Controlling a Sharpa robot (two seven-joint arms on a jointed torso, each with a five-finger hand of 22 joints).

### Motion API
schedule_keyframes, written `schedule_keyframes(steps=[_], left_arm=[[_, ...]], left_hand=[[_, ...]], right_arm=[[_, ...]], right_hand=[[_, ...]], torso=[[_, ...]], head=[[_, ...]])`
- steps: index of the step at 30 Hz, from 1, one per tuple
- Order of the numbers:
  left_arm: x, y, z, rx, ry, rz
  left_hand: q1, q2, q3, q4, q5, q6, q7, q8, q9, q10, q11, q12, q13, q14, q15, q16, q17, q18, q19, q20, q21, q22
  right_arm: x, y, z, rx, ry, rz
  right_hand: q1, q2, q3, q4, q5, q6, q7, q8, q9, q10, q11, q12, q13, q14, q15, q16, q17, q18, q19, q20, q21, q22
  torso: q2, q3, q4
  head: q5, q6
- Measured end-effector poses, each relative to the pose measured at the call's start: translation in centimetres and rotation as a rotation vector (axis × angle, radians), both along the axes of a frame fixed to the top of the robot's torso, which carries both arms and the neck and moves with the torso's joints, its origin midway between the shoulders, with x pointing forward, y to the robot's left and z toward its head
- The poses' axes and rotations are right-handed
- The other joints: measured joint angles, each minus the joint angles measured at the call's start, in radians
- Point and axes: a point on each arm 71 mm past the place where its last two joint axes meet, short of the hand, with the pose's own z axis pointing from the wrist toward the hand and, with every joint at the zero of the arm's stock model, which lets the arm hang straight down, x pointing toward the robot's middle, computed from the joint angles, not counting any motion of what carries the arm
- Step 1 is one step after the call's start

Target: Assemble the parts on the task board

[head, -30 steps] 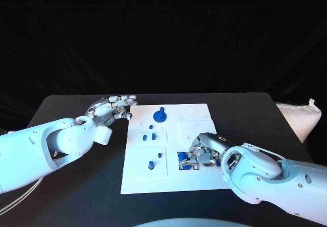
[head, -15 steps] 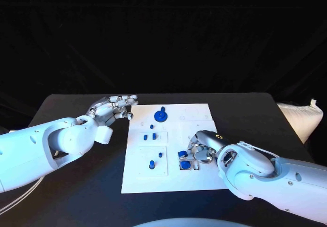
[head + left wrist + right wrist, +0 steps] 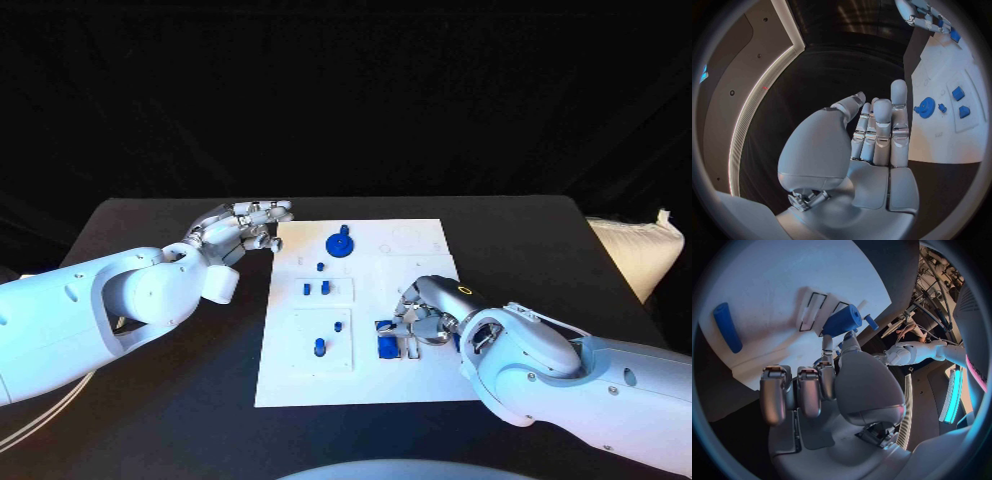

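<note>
The white task board point(image 3: 418, 245) lies in the middle of the black table. My right hand point(image 3: 428, 320) hovers over its near right part and pinches a blue cylinder-shaped part point(image 3: 842, 320) between thumb and finger, just above the board point(image 3: 786, 275). In the head view this blue part point(image 3: 388, 340) shows at the fingertips, by a recess. My left hand point(image 3: 238, 230) hangs at the board's far left corner, fingers stretched out and holding nothing point(image 3: 876, 135).
More blue parts sit on the board: a round gear point(image 3: 339, 245), a pair of small blocks point(image 3: 317, 289), pegs in the near left square point(image 3: 320, 347). A long blue piece point(image 3: 726, 326) lies near my right hand. A white bag point(image 3: 635, 250) rests at the table's right edge.
My right hand has shifted slightly over the board's near right part, keeping the blue part at its fingertips. The left arm has stayed where it was.
</note>
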Motion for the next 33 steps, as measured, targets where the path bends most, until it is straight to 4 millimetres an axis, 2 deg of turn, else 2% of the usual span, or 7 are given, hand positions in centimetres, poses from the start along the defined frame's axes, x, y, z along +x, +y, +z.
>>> schedule_keyframes(steps=[3,6,14,22,33], left_arm=[[0.0,0.1,0.0,0.001,0.001,0.001],[0.0,0.1,0.0,0.001,0.002,0.001],[-0.1,0.2,-0.1,0.002,0.005,-0.001],[-0.1,0.2,-0.1,0.002,0.007,-0.002],[-0.1,0.2,-0.2,0.002,0.010,-0.005]], left_hand=[[0.000,0.000,0.000,0.000,0.000,0.000,0.000,0.000,0.000,0.000,0.000,0.000,0.000,0.000,0.000,0.000,0.000,0.000,0.000,0.000,0.000,0.000],[0.000,0.000,0.000,0.000,0.000,0.000,0.000,0.000,0.000,0.000,0.000,0.000,0.000,0.000,0.000,0.000,0.000,0.000,0.000,0.000,0.000,0.000],[0.000,0.000,0.000,0.000,0.000,0.000,0.000,0.000,0.000,0.000,0.000,0.000,0.000,0.000,0.000,0.000,0.000,0.000,0.000,0.000,0.000,0.000],[0.000,0.000,0.000,0.000,0.000,0.000,0.000,0.000,0.000,0.000,0.000,0.000,0.000,0.000,0.000,0.000,-0.001,0.000,-0.002,0.002,0.000,0.000],[0.000,0.000,0.000,0.000,0.000,0.000,0.000,0.000,0.000,0.000,0.000,0.000,-0.001,-0.004,-0.004,0.000,-0.002,0.000,-0.004,0.004,0.000,0.000]], right_arm=[[-0.3,-0.3,0.2,0.015,-0.006,0.002],[-0.6,-0.7,0.6,0.031,-0.013,0.003],[-1.1,-1.8,1.0,0.036,-0.012,0.002],[-1.4,-1.9,1.0,0.024,0.005,0.020],[-1.5,-1.5,0.8,0.005,0.027,0.048]], right_hand=[[-0.018,-0.001,-0.015,0.015,-0.007,-0.001,0.001,0.005,0.005,-0.001,-0.001,0.001,0.000,0.000,0.000,0.000,0.000,0.000,0.000,0.000,0.000,0.000],[-0.031,-0.012,-0.025,0.025,-0.011,-0.001,0.001,0.005,0.006,0.001,-0.004,-0.001,-0.003,0.000,-0.001,0.004,0.000,0.000,0.000,0.000,0.000,0.000],[-0.038,-0.020,-0.030,0.019,-0.015,-0.004,0.004,0.009,0.010,0.004,-0.007,-0.002,-0.008,0.000,-0.001,0.004,0.000,0.000,0.000,0.000,0.000,0.000],[-0.018,-0.040,-0.030,0.013,-0.015,-0.004,0.004,0.013,0.016,0.004,-0.007,-0.007,-0.007,0.000,-0.001,0.003,0.000,0.000,0.000,0.000,0.000,0.000],[0.018,-0.025,-0.023,-0.005,-0.019,-0.004,0.004,0.017,0.022,0.004,-0.007,0.001,-0.002,0.000,0.000,0.003,0.000,0.000,0.000,0.000,0.000,0.000]], torso=[[0.000,0.0000,0.0000],[-0.001,-0.0004,-0.0006],[-0.001,-0.0007,-0.0009],[0.000,-0.0006,-0.0003],[0.000,-0.0007,0.0004]], head=[[0.000,0.000],[0.001,0.000],[0.000,0.003],[0.000,0.004],[0.001,0.003]])
